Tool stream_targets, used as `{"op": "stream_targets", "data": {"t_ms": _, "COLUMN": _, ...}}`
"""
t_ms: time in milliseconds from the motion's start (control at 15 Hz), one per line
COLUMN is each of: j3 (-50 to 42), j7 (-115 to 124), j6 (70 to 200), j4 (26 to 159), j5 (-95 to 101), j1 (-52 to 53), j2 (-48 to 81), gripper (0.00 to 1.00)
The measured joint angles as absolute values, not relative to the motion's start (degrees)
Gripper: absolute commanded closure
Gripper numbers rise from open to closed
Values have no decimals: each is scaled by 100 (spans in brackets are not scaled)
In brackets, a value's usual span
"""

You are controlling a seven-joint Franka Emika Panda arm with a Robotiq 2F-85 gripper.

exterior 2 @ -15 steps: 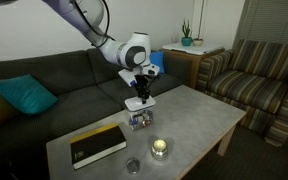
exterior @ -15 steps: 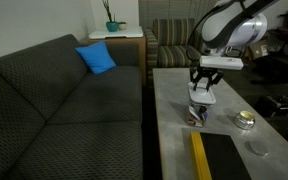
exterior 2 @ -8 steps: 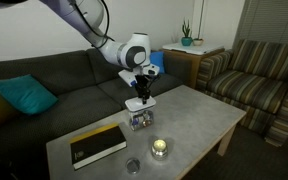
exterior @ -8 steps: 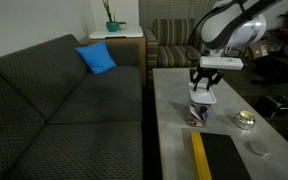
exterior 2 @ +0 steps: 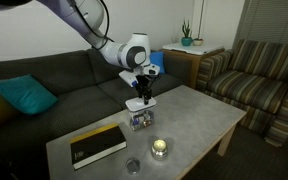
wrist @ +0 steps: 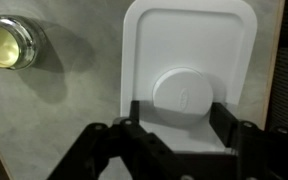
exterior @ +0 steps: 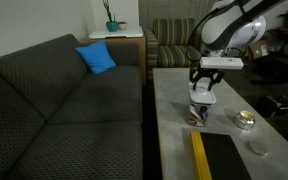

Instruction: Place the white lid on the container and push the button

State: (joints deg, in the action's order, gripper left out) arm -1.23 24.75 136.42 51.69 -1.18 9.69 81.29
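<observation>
- At centre frame, my tool (wrist: 179, 115) stands spread wide, gripping nothing, astride the button (wrist: 184, 93) of the white lid (wrist: 189, 35).
- Off-centre pressing could tip the container (exterior: 198, 115).

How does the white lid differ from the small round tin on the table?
Shape: the white lid is a rounded rectangle; the tin is round. Colour: the lid is plain white, the tin yellowish with a shiny rim. Place: the lid is under the end effector, over the container; the tin stands alone on the table. Both lie flat.
</observation>
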Motion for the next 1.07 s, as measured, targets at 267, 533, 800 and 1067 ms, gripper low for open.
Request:
{"op": "stream_targets", "data": {"t_ms": 267, "j3": -199, "j7": 2475, "j6": 13852, "j4": 5161, "j5": 4, "j1": 970, "j2": 8124, "gripper": 0}}
{"op": "stream_targets", "data": {"t_ms": 533, "j3": -273, "j7": 2478, "j6": 14045, "j4": 5160, "j5": 71, "j1": 971, "j2": 8097, "gripper": 0}}
{"op": "stream_targets", "data": {"t_ms": 800, "j3": -225, "j7": 2381, "j6": 13992, "j4": 5241, "j5": 70, "j1": 975, "j2": 7954, "gripper": 0}}
{"op": "stream_targets", "data": {"t_ms": 1067, "j3": -110, "j7": 2283, "j6": 13855, "j4": 5415, "j5": 68, "j1": 975, "j2": 7763, "gripper": 26}}
